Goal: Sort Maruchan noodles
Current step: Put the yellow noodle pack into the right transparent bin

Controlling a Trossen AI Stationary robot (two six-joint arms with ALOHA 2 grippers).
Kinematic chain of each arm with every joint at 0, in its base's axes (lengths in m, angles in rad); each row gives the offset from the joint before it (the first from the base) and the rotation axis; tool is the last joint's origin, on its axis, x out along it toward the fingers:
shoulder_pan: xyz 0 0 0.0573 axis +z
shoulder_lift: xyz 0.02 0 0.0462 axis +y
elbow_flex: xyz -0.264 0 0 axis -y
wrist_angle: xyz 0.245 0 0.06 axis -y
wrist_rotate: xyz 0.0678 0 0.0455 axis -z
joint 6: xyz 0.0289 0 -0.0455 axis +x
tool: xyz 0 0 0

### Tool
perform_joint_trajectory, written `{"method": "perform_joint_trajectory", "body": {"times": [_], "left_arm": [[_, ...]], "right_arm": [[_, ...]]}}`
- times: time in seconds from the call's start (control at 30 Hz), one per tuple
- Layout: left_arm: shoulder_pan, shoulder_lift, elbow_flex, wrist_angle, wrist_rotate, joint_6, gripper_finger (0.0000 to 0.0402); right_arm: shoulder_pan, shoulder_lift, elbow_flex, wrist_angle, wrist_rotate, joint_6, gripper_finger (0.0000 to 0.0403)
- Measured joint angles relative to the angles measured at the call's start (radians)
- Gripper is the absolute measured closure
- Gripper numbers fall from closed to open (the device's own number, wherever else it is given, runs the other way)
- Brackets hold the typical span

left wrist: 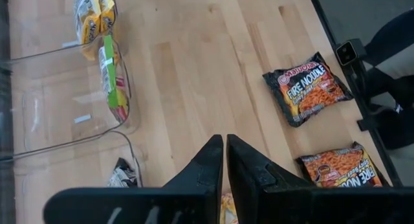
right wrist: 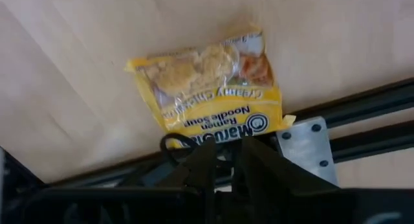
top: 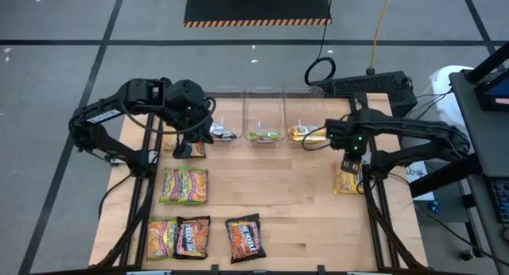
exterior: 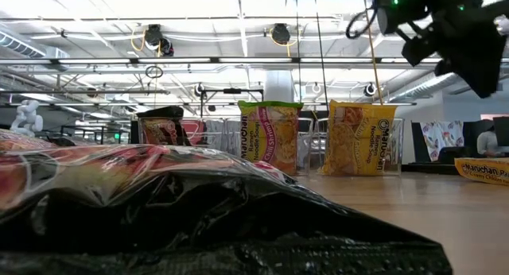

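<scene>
Yellow Maruchan creamy chicken packet [right wrist: 210, 88] lies flat on the counter [top: 294, 203] near its right edge, right under my right tool [right wrist: 220, 160], whose tips stand slightly apart, empty. Step: picking it. Next I drop, pinch, carry to the bin [top: 312, 116] w/ yellow packs. Left tool [left wrist: 224, 160] tips together, over the bins' left end.

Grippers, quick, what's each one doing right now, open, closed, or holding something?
Left gripper: shut, holding nothing visible, near the bins.
Right gripper: fingers slightly apart, empty, above the yellow Maruchan packet.
</scene>
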Motion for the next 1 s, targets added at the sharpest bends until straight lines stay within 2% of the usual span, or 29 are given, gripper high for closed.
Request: {"method": "perform_joint_trajectory", "body": {"times": [0.17, 0.3, 0.5, 1.0], "left_arm": [[0.000, 0.000, 0.000, 0.000, 0.000, 0.001, 0.0376], [0.000, 0.000, 0.000, 0.000, 0.000, 0.003, 0.0376], [0.000, 0.000, 0.000, 0.000, 0.000, 0.007, 0.0376], [0.000, 0.000, 0.000, -0.001, 0.000, 0.015, 0.0376]], "right_arm": [[0.003, 0.015, -0.046, 0.036, 0.013, -0.040, 0.0330], [0.003, 0.026, -0.051, 0.102, 0.081, -0.051, 0.0330], [0.003, 0.053, -0.051, 0.231, 0.077, -0.066, 0.0330], [0.002, 0.179, -0.051, 0.236, 0.074, -0.216, 0.0330]]}}
